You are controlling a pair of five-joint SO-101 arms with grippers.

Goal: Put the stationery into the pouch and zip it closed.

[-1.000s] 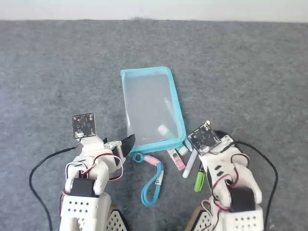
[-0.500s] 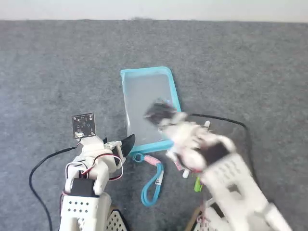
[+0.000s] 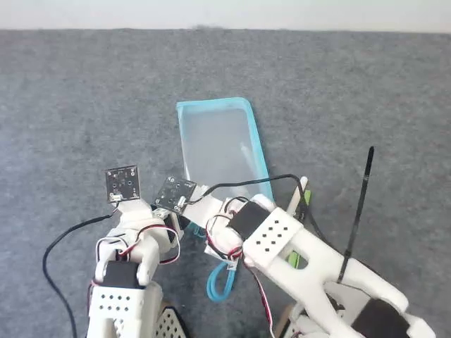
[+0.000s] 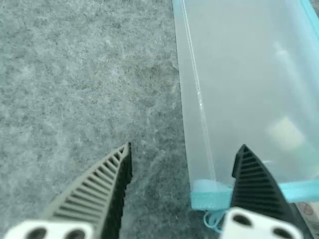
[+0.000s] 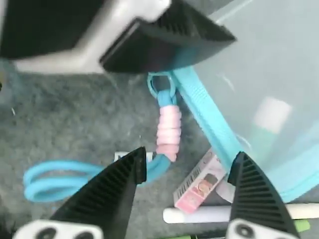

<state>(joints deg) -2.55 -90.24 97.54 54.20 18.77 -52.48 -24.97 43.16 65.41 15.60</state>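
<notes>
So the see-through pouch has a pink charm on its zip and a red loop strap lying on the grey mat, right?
Not quite. The loop strap is blue, not red, as the right wrist view shows. The rest holds: the see-through pouch has a pink charm on its zip, and the strap lies on the grey mat.

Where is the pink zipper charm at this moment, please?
In the right wrist view, the pink zipper charm lies on the mat at the pouch corner, ahead of the right pincer.
</notes>
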